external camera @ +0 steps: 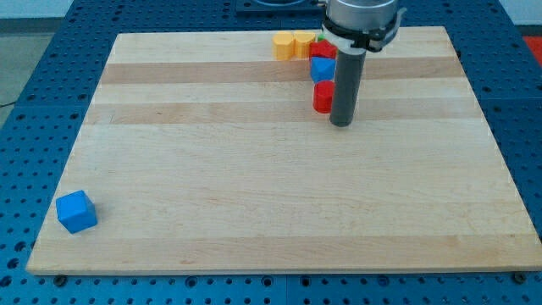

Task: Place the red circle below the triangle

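The red circle (322,98) stands near the view's top, right of centre, on the wooden board (254,186). Directly above it sits a blue block (321,69), possibly the triangle; its shape is partly hidden by the rod. My tip (341,124) rests on the board just right of the red circle and slightly below it, touching it or nearly so. Above the blue block lie another red block (319,50) and a sliver of a green block (324,38).
Two yellow blocks (283,45) (302,42) sit side by side at the board's top edge, left of the cluster. A blue cube (76,212) sits alone near the bottom left corner. The board lies on a blue perforated table (34,85).
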